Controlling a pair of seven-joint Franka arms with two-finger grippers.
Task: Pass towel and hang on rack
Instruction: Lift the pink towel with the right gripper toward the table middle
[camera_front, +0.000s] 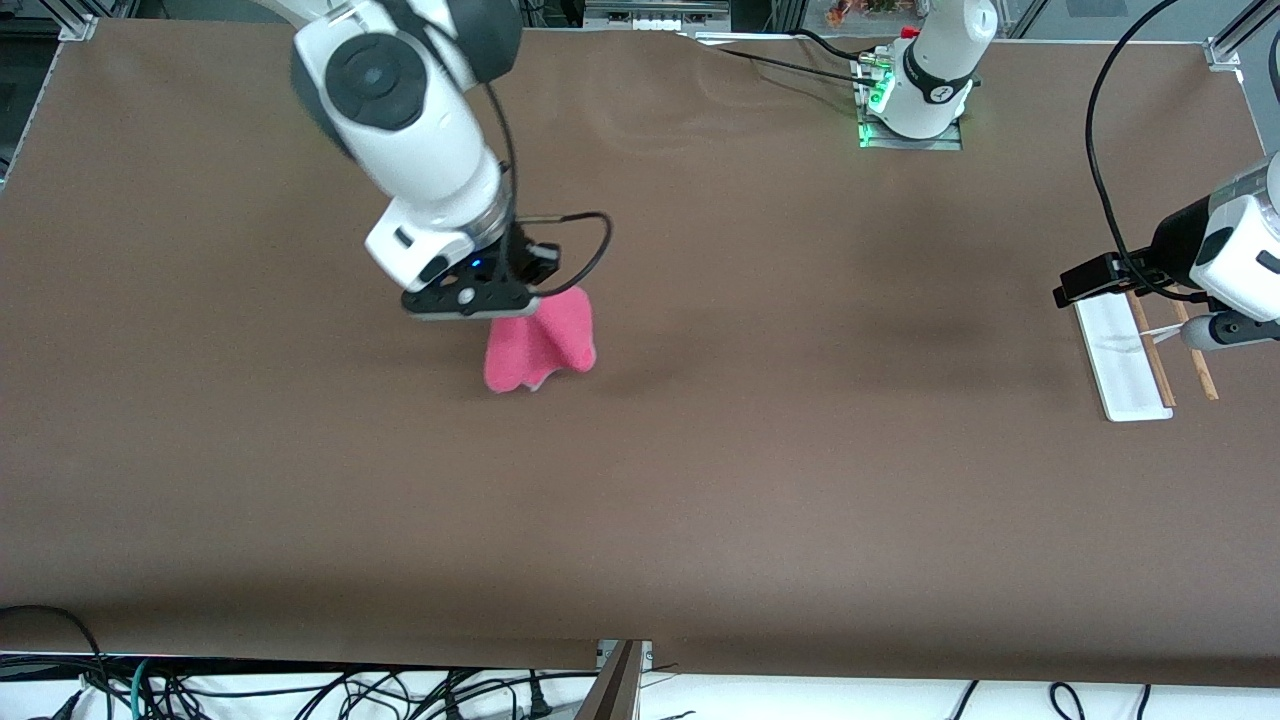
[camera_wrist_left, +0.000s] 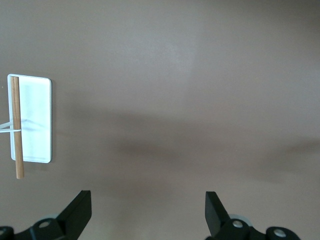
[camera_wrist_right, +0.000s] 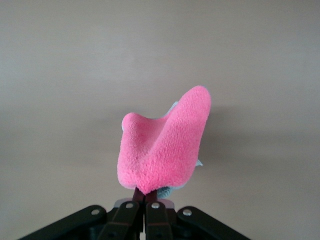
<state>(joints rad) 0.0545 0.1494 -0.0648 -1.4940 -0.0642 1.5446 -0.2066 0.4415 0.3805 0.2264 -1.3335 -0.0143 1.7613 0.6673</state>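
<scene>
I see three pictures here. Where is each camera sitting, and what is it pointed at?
Front view: high across the brown table, facing both arms; right end effector shut on the fuzzy pink towel, left end effector over the white-based rack with wooden rods.
Left wrist view: looks down past its open fingers at the rack.
Right wrist view: shows its fingers pinching the towel.
Shared: front and left wrist views both show the rack.

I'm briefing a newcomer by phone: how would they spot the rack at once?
Start at the left arm's end of the brown table, where the left tool hovers open. The rack lies there: a white tray-like base with two thin wooden rods, the only white thing on the tabletop.
</scene>
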